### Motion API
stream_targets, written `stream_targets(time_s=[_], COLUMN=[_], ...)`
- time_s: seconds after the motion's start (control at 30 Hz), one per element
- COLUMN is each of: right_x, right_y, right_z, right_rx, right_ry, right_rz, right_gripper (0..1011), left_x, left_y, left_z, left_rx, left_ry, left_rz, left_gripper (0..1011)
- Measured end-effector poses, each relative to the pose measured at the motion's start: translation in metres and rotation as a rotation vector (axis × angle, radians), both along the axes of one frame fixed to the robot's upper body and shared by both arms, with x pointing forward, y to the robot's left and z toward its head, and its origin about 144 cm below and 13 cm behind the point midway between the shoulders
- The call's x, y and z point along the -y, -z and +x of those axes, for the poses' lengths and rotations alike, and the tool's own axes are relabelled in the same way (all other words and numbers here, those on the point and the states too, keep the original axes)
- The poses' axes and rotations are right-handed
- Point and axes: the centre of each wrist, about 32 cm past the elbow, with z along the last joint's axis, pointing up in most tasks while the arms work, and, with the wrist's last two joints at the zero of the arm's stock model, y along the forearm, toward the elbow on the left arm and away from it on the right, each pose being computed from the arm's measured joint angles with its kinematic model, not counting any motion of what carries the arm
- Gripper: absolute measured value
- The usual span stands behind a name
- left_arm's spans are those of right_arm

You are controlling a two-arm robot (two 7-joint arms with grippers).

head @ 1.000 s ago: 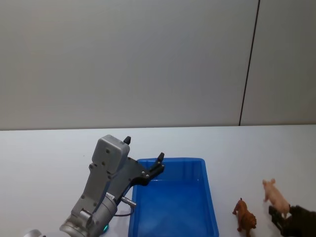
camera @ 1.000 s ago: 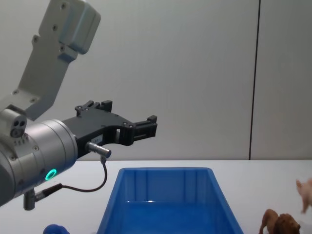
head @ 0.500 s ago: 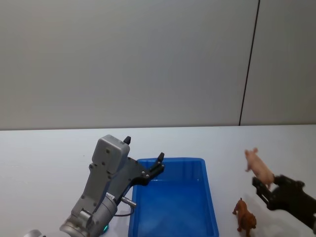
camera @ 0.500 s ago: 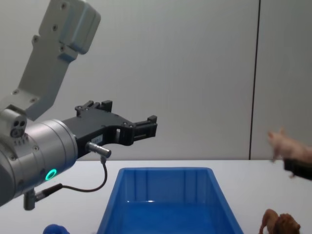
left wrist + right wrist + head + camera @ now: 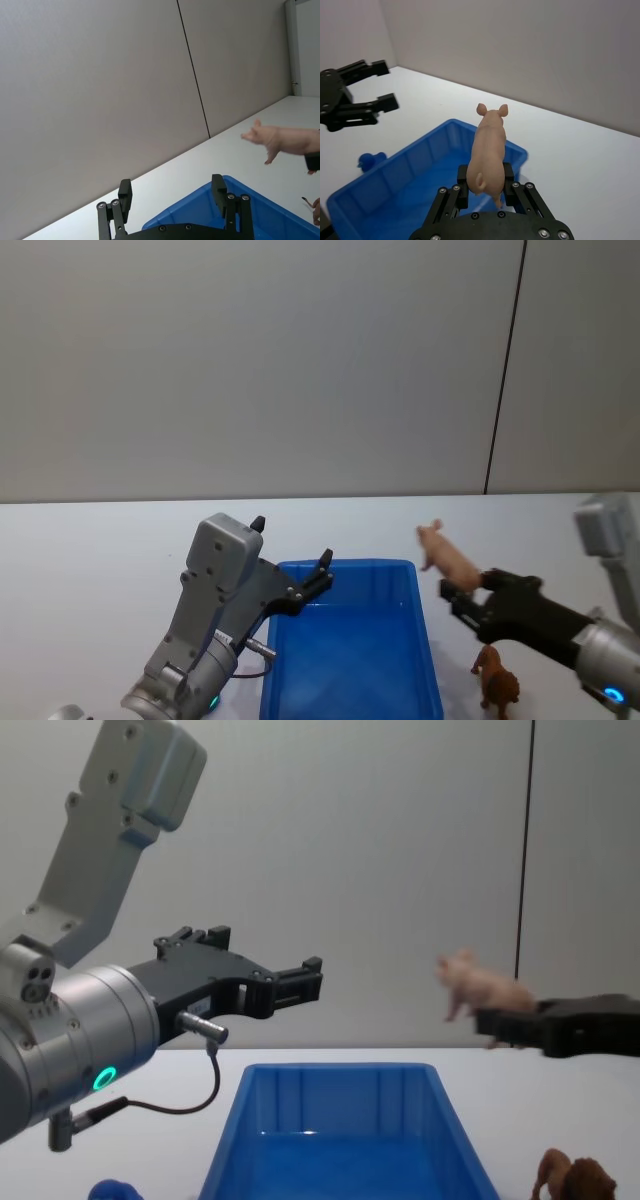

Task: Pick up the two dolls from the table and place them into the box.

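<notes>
We log: right gripper (image 5: 455,598), clamped on pink doll (image 5: 448,558), has carried it up to box (image 5: 425,660); brown doll (image 5: 496,680) remains; left gripper (image 5: 292,545) idle, apart.

Head cam: high, faces fwd + down over bench (image 5: 90,540), mid-range. Chest cam: lower, looks level across bench, box (image 5: 340,1072) rim close up. L wrist cam: behind left gripper (image 5: 171,186), faces wall (image 5: 75,100) + bench far edge. R wrist cam: behind right gripper (image 5: 486,175), tilted down at box. All 4 share box + pink doll (image 5: 447,558).
</notes>
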Motion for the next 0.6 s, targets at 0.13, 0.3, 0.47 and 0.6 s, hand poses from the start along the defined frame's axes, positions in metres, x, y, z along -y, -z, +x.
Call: stream_targets(time_s=[0.13,0.3,0.47,0.6], right_x=[-0.009,-0.023,-0.031,-0.034], right_y=[-0.001,-0.002,-0.001,-0.001], right_z=[0.005,0.013,0.017,0.019], right_rx=[-0.016,-0.044,-0.064,-0.070], right_ry=[-0.041,-0.100,-0.133,-0.144], right_rz=[-0.004,-0.016,-0.026,-0.034], right_gripper=[371,455,636,751], left_x=[0.000,0.000,0.000,0.000], left_y=[0.000,0.000,0.000,0.000], left_z=[0.000,0.000,0.000,0.000], left_rx=[0.000,0.000,0.000,0.000], left_ry=[0.000,0.000,0.000,0.000], left_rz=[0.000,0.000,0.000,0.000], left_gripper=[1001,1002,1002,1001])
